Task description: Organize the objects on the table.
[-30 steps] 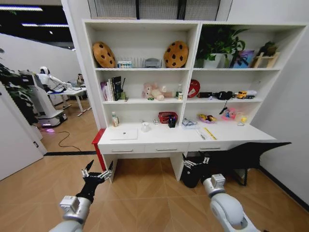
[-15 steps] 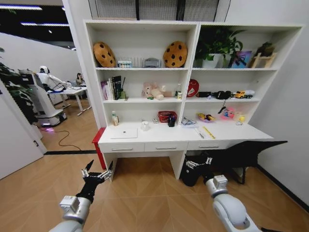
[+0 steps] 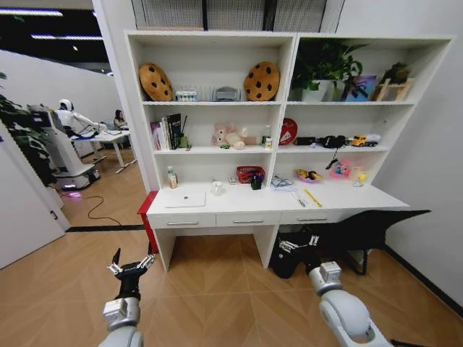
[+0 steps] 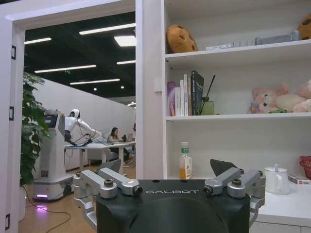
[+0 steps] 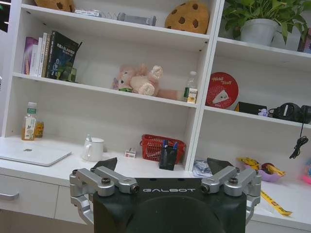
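Nearest the camera, both black two-fingered grippers are held above desk height, well short of the long white desk (image 3: 340, 196) with three shallow drawers. The left gripper (image 3: 131, 267) is raised in front of the desk's left end with its fingers spread wide and nothing between them. The right gripper (image 3: 296, 244) is held in front of the desk, higher than its top, also released and empty, its fingers splayed apart.

On the desk itself, a slim silver laptop (image 3: 185, 200) lies closed and flat near the left end. Behind it, against the back panel, stands a small bottle with orange liquid (image 3: 172, 178). Toward the desk's middle is a white lidded mug (image 3: 218, 189), and farther back a red mesh basket (image 3: 250, 175) with a dark pen holder (image 3: 256, 183) just beside it. Right of the middle lie loose marker pens (image 3: 299, 199) and a flat yellow ruler (image 3: 314, 199), side by side but apart.

Above the desk, on the tall white shelf unit, a pink plush bear (image 3: 229, 136) rests on the middle shelf, and two brown cookie-shaped cushions (image 3: 263, 80) lean on the top shelf.
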{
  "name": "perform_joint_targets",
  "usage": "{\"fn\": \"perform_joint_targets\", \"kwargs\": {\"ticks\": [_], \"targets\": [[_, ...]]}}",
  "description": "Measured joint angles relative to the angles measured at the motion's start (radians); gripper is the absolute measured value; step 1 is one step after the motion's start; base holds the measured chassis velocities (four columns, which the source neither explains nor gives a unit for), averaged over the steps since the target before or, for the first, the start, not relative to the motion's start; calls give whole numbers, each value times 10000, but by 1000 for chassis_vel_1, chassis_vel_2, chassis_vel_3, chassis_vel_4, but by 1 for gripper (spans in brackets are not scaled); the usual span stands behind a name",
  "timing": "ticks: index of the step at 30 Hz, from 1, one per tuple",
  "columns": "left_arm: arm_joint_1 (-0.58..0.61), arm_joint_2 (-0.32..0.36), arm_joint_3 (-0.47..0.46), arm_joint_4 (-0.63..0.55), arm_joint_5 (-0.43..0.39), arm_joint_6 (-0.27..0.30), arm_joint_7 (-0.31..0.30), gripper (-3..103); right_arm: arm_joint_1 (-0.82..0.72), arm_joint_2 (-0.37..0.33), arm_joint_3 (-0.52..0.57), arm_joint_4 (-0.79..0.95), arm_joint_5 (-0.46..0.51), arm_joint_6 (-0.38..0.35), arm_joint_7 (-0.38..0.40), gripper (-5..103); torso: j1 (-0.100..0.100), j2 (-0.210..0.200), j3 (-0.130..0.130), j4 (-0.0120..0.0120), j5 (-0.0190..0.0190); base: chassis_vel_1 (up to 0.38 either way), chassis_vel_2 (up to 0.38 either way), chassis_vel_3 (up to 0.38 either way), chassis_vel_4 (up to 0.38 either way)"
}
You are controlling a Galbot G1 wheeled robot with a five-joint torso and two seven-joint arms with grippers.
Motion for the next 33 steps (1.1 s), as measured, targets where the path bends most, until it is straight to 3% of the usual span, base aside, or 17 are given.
{"fn": "perform_joint_targets", "kwargs": {"ticks": [4,6,9,11,12,15,17,33], "targets": [[-59,45,-42,254,-111,-50,-36,100,0,0,-2,0,1,-3,0,100,0,0,0,1,-1,0,0,0,0],[-281,527,-263,1308,-899,-44,-251,100,1,0,-2,0,2,-6,3,100,0,-1,1,-1,-7,0,0,0,0],[-350,667,-305,1571,-1143,-28,-288,100,1,0,-5,1,3,-8,3,100,-1,0,0,0,-4,0,0,0,0],[-385,700,-311,1504,-1185,126,-261,100,2,1,-6,1,3,-9,3,100,0,0,0,4,-4,0,0,0,0],[-519,871,-325,1037,-1352,750,-14,100,1,0,-6,2,4,-10,4,100,1,-1,1,3,-7,0,0,0,0],[-623,1009,-345,650,-1474,1157,169,100,2,0,-8,4,4,-11,5,100,0,0,-1,-7,12,0,0,0,0],[-653,1067,-343,496,-1543,1449,266,100,2,0,-9,6,6,-12,6,100,0,-1,0,-1,-7,0,0,0,0],[-643,1071,-341,456,-1543,1474,282,100,1,0,-10,7,12,-13,13,100,0,0,0,0,-2,0,0,0,0]]}}
